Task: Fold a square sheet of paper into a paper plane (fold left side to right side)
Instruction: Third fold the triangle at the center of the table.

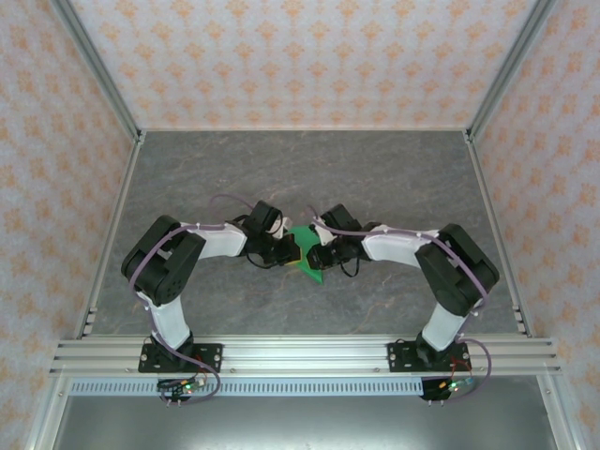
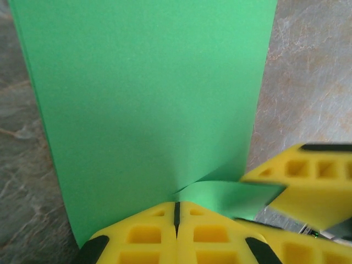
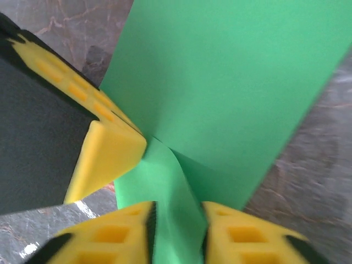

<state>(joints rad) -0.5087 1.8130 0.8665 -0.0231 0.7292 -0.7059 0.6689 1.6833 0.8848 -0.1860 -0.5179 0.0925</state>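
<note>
At centre of table point(image 1: 375, 169): left gripper point(image 2: 177, 208) pinched shut on green paper point(image 2: 148, 99). Right gripper point(image 3: 177, 215) jaws slightly parted, paper flap between them.

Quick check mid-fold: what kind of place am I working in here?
Probably an enclosed lab test cell rather than a home: a grey stone-look table, patterned panel walls on three sides, and an aluminium rail along the near edge.

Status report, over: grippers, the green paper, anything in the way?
Left gripper shut on green paper. Right gripper open, a paper flap running between its fingers. Grippers close together; nothing else seen in the way.
</note>
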